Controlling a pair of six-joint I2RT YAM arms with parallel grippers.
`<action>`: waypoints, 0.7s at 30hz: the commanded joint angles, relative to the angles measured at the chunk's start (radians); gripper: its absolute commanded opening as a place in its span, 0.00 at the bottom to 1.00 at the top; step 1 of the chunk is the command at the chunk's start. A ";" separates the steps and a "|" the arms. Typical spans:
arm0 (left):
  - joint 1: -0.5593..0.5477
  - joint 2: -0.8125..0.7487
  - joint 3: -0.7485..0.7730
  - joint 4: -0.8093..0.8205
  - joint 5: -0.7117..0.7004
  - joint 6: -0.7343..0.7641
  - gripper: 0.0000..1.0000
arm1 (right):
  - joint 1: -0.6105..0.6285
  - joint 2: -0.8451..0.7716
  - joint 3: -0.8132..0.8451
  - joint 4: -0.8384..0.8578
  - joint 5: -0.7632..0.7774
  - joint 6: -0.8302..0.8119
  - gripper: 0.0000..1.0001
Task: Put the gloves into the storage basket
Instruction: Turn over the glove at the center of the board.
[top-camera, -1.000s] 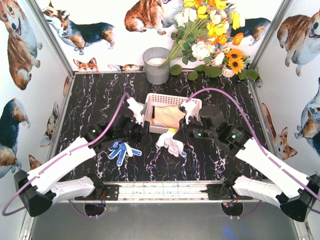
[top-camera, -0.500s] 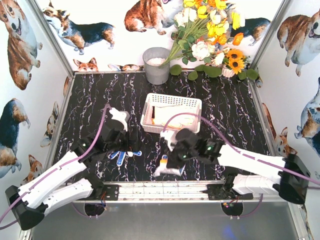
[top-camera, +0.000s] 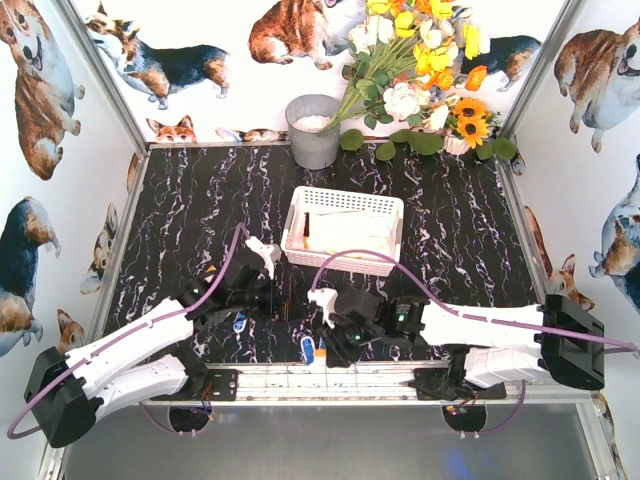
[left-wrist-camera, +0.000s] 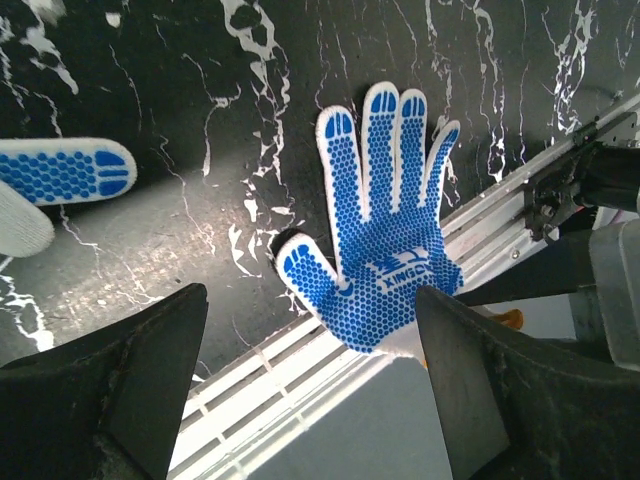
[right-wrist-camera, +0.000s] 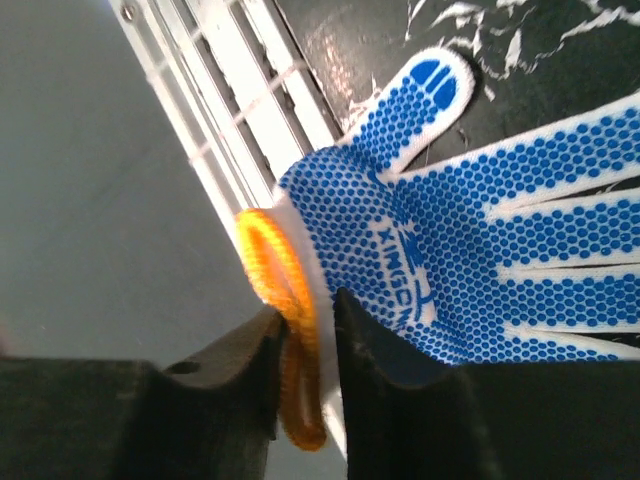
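My right pincer (right-wrist-camera: 308, 310) is clamped on the orange cuff of a dotted glove (right-wrist-camera: 450, 240), bottom centre at the desk (top-camera: 200, 200) edge. My left pincer (left-wrist-camera: 310, 290) gapes, empty. The basket (top-camera: 293, 225), mid-frame, holds cream gloves (top-camera: 350, 228).

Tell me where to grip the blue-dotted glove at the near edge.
At its orange cuff, from the rail side: the glove lies flat, palm up, and only the thick cuff overhangs the rail. The right claw is shut on it there.

Bright, even overhead light — soft shadows, sharp focus, blurred near edges in wrist views.
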 joint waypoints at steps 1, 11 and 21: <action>-0.004 -0.027 -0.050 0.110 0.064 -0.071 0.77 | 0.022 -0.011 -0.020 0.099 0.049 0.087 0.35; -0.065 -0.095 -0.200 0.299 0.119 -0.214 0.67 | 0.022 -0.247 0.024 -0.096 0.258 0.277 0.68; -0.220 0.035 -0.242 0.487 0.085 -0.286 0.53 | 0.021 -0.274 -0.157 0.017 0.287 0.555 0.47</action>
